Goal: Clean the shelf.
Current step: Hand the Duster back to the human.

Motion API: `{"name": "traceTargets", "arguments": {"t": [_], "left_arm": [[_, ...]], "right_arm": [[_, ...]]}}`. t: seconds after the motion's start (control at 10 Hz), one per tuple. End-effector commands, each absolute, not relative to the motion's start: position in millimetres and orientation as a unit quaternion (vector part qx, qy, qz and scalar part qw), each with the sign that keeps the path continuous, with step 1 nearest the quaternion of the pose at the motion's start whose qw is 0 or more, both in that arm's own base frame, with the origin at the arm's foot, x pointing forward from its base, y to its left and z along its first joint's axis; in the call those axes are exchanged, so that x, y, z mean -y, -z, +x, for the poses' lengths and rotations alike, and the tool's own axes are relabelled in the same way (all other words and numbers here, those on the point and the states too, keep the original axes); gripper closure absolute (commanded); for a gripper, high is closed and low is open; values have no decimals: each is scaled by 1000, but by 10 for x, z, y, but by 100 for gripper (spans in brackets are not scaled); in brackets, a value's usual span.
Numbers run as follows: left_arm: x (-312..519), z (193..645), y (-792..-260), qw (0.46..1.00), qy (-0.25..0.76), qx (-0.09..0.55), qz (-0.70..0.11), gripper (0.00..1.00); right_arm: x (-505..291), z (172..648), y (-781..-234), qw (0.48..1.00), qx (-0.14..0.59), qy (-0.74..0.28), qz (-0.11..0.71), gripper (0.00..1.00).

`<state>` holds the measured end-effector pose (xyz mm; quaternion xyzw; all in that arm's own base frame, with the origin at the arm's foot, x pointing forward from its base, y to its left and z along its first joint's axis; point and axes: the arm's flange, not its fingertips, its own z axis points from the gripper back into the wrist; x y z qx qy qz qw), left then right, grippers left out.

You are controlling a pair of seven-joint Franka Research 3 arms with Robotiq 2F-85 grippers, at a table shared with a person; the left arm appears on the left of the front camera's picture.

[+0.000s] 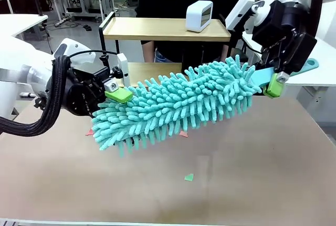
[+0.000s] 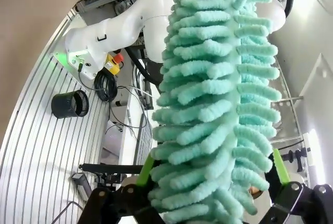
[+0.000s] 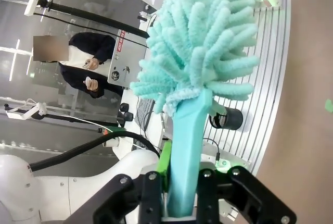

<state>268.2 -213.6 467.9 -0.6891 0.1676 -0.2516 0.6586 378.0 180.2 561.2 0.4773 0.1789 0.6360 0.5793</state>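
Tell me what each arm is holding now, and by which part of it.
The right gripper holds the turquoise duster by its flat handle. The left gripper has open jaws either side of the duster's fluffy tip, not clamped.

Bright even light, soft shadows; wrist views fisheye-warped.

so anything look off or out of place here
Nothing is spilled or broken. The teal duster hangs in the air above the table, in front of the shelf. Small paper scraps litter the tabletop.
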Motion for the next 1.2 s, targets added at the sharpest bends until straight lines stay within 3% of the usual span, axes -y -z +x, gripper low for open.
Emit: {"name": "traceTargets", "arguments": {"t": [0.0,0.1,0.2,0.3,0.4,0.5,1.0,1.1], "left_arm": [[2143,2673,-4681,659,248,-156,-693,0],[2143,2664,-4685,659,256,-155,-690,58],[2137,2653,-4686,662,263,-156,-684,58],[2134,2645,-4684,665,265,-159,-680,100],[2130,2633,-4683,665,271,-161,-677,63],[2131,2629,-4685,664,272,-160,-678,100],[2129,2624,-4680,663,276,-159,-678,100],[2126,2623,-4681,663,276,-158,-677,100]], "right_arm": [[-1660,3892,-5794,568,-179,-639,487,89],[-1657,3890,-5791,568,-179,-639,487,89],[-1653,3890,-5788,569,-177,-638,488,89],[-1650,3889,-5786,570,-177,-638,487,89],[-1649,3889,-5785,570,-177,-638,487,89],[-1653,3889,-5782,570,-180,-637,487,89],[-1658,3884,-5771,572,-189,-635,483,89],[-1647,3874,-5771,568,-193,-640,481,77]]}}
